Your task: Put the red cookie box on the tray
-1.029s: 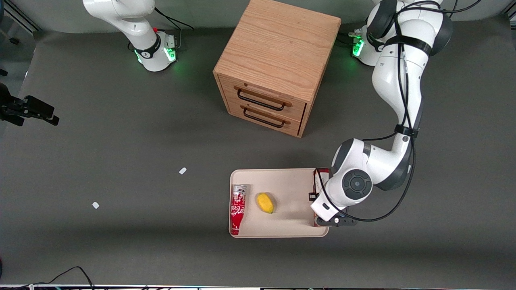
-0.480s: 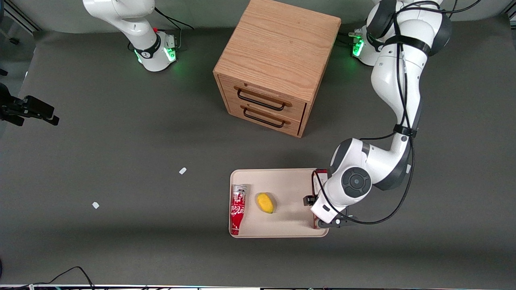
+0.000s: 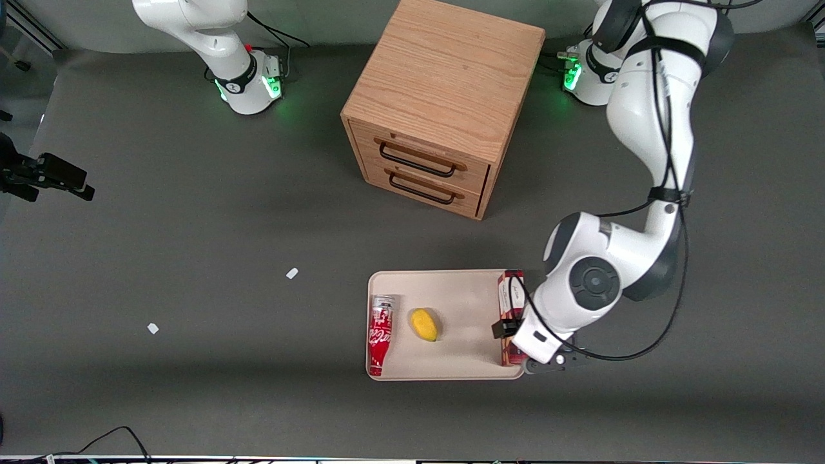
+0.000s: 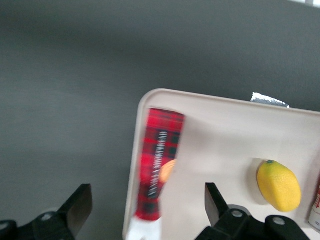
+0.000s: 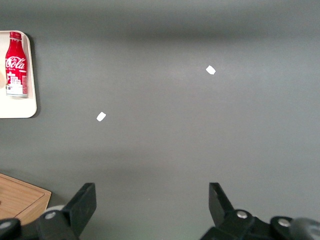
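A: Left arm look? Where's the end effector [image 4: 145, 210]?

B: Glossy white shells, dark grey joint bands, round grey cap on the wrist joint. End effector sits over the tray's edge; black fingers [image 4: 77, 207], wedge-shaped, spread wide.

A: Cabling?

B: Black cables run down the links and loop loose by the wrist, strapped with a black band. Green light glows at the base.

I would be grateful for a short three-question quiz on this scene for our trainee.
1. True or false: the red cookie box lies on the tray.
2. Which thing lies between the box and the soda can? A) a spoon B) a lemon C) a cup
3. Are the fingers of the pincer, above the box, open or shut?

Key: 1 true; 2 B; 3 open.
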`<action>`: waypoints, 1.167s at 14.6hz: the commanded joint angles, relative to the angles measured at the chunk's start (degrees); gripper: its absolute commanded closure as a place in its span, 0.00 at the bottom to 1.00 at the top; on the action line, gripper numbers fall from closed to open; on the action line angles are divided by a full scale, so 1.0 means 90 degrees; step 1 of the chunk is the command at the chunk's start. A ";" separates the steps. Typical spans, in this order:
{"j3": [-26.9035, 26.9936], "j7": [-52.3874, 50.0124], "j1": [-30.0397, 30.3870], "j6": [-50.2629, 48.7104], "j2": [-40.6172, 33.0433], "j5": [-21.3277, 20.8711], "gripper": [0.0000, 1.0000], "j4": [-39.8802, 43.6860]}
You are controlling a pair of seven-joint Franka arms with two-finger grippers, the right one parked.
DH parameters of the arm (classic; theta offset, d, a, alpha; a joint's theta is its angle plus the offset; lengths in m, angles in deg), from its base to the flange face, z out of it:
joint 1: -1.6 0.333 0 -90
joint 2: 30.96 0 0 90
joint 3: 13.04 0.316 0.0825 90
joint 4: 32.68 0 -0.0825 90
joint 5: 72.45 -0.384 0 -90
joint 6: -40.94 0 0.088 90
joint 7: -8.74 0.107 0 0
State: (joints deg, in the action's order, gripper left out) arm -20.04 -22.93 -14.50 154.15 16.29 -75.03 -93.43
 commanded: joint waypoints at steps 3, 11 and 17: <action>0.0016 0.1241 0.0937 -0.0800 -0.1857 0.0130 0.00 -0.1254; 0.0435 0.4024 0.2168 -0.2079 -0.4183 0.0208 0.00 -0.2917; 0.0612 0.4183 0.2345 -0.2373 -0.5346 0.0189 0.00 -0.3727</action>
State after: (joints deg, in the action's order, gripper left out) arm -14.39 14.51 6.08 132.57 -26.40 -73.67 -121.53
